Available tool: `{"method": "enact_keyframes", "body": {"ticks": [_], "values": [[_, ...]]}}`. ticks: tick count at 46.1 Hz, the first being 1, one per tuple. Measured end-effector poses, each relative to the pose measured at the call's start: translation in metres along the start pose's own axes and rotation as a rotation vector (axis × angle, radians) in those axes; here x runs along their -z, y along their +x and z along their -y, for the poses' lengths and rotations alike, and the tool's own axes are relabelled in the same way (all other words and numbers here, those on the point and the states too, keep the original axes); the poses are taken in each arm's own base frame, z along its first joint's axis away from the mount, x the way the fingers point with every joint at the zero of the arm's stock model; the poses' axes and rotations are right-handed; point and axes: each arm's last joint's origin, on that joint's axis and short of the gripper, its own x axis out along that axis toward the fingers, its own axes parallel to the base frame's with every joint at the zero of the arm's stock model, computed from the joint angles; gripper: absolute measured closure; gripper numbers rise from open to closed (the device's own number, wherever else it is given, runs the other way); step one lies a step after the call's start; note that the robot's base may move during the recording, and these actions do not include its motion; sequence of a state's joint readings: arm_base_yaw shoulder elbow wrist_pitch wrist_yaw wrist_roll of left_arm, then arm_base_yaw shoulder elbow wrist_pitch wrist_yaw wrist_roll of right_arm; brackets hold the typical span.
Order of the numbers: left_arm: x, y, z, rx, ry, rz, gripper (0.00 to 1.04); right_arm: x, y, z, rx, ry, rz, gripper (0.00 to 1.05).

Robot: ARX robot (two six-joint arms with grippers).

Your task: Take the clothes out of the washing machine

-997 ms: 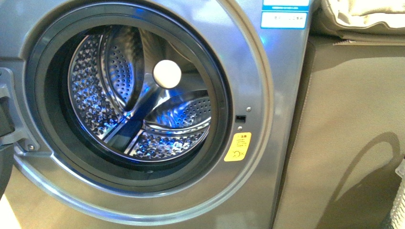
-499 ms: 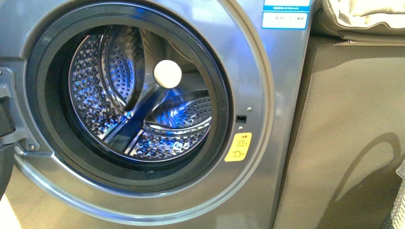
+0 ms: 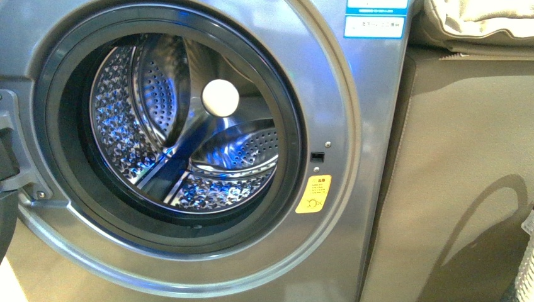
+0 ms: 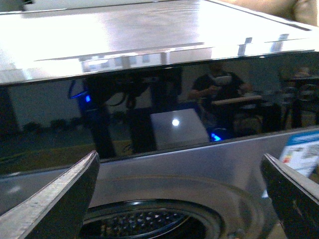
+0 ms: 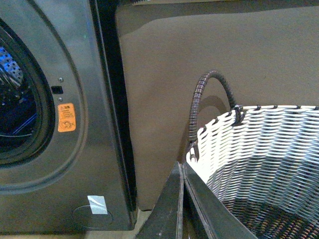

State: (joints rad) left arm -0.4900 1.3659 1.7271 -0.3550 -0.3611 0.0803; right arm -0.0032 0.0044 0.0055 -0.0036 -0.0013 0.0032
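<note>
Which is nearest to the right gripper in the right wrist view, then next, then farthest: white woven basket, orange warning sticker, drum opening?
1. White woven basket: right beside the closed right gripper, its rim against the fingers.
2. Orange warning sticker: across on the washing machine front, beside the porthole.
3. Drum opening: beyond the sticker, at the picture's edge.

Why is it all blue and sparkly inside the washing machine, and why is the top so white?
Front view: the shiny steel drum mirrors a blue light, so it sparkles. Left wrist view: the washing machine top is washed out by glare, and its dark glossy panel reflects the room. Right wrist view: dimmer and slightly soft.
</note>
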Motion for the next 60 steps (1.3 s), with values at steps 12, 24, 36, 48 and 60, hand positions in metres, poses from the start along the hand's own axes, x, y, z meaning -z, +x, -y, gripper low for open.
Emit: {"method": "enact_keyframes", "body": {"ticks": [12, 24, 36, 48, 60], "values": [[0.015, -0.023, -0.037, -0.122, -0.154, -0.034, 0.12, 0.000, 0.000, 0.000, 0.000, 0.000, 0.000, 1.02], [0.118, -0.062, -0.050, -0.118, -0.106, 0.046, 0.59, 0.000, 0.000, 0.000, 0.000, 0.000, 0.000, 1.02], [0.216, -0.086, -0.062, -0.117, -0.085, -0.017, 1.02, 0.000, 0.000, 0.000, 0.000, 0.000, 0.000, 1.02], [0.262, -0.107, -0.069, -0.123, -0.085, -0.012, 1.01, 0.000, 0.000, 0.000, 0.000, 0.000, 0.000, 1.02], [0.296, -0.123, -0.078, -0.119, -0.085, -0.021, 1.01, 0.000, 0.000, 0.000, 0.000, 0.000, 0.000, 1.02]]}}
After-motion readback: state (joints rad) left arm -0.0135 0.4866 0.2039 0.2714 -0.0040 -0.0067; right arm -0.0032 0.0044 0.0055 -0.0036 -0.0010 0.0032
